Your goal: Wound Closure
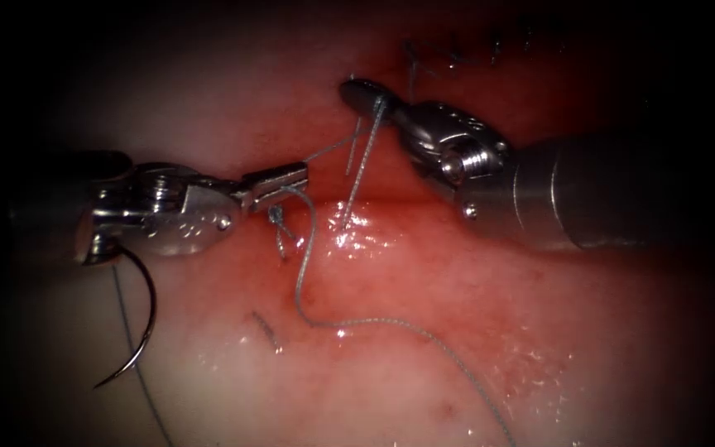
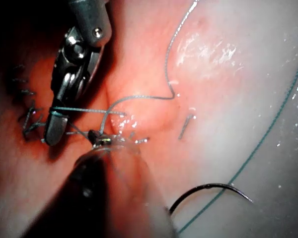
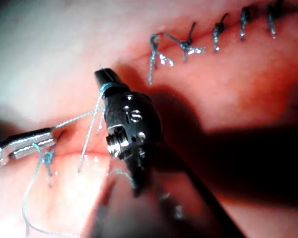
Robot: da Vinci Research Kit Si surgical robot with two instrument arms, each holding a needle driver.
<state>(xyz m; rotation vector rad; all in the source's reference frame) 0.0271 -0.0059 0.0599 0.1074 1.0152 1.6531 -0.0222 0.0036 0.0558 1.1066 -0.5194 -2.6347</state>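
My left tool (image 1: 281,177) comes in from the left, jaws shut on the thread (image 1: 331,149), which runs taut to the right tool. The right tool (image 1: 363,91) has its jaws shut, with the thread wound around them (image 3: 105,89); nothing shows between them. The curved needle (image 1: 144,323) lies free on the pale tissue left of the cut, below the left tool, held by neither tool and not in the tissue; the left wrist view shows the needle (image 2: 208,187) too. A knot (image 1: 276,217) sits just under the left jaws. Slack thread (image 1: 391,323) trails off to the lower right.
Several finished stitches (image 1: 457,54) line the cut behind the right tool, also seen as stitches (image 3: 216,37). A short cut end of thread (image 1: 265,329) lies on the tissue. Red fluid (image 1: 357,236) wets the tissue around the cut.
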